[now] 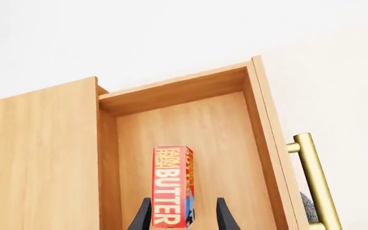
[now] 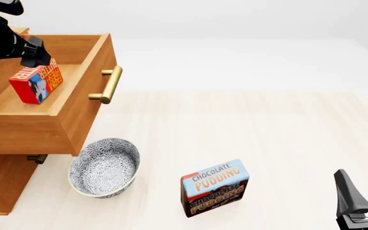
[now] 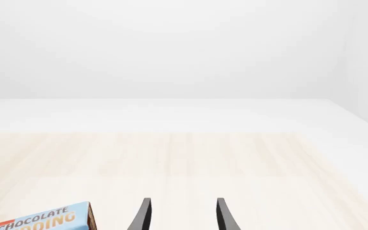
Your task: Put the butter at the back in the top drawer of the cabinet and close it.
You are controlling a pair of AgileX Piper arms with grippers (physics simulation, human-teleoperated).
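The butter point(image 2: 36, 84), a red and orange box, sits tilted inside the open top drawer point(image 2: 88, 103) of the wooden cabinet point(image 2: 2, 184). In the left wrist view the butter point(image 1: 172, 187) lies on the drawer floor point(image 1: 229, 143) between my fingers. My left gripper point(image 2: 37, 60) hangs just over the box with its jaws apart and a gap shows at one finger point(image 1: 225, 215). The drawer's brass handle point(image 2: 110, 84) points toward the table. My right gripper point(image 2: 363, 175) is open and empty low at the front right; it also shows in the right wrist view point(image 3: 182, 208).
A patterned bowl point(image 2: 104, 166) stands on the table right in front of the cabinet, under the open drawer. The chocolate pudding box point(image 2: 214, 188) stands to its right, also in the right wrist view point(image 3: 43, 221). A lower drawer's handle point(image 2: 37, 158) shows beneath.
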